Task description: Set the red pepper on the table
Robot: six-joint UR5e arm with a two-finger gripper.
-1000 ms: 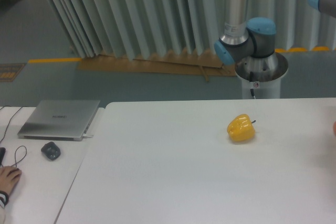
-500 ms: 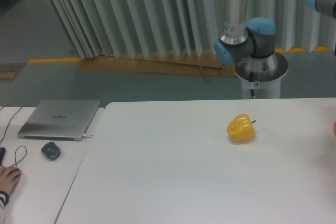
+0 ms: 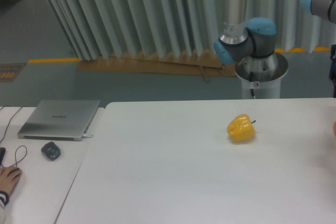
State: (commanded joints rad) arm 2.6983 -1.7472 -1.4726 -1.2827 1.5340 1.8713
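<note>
Worktop (image 3: 173, 177) lay white and broad, yellow pepper (image 3: 241, 128) resting right of its middle; laptop (image 3: 60, 119) sat left. Claw's state I couldn't tell.

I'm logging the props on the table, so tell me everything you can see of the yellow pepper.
The yellow pepper is a small, glossy bell pepper with rounded lobes and a short dark stem poking out to its right. It looks smooth and plastic-like, unmarked. It lies on its side on the white table, right of the middle, toward the far edge. Only the tabletop touches it; nothing else is near it.
</note>
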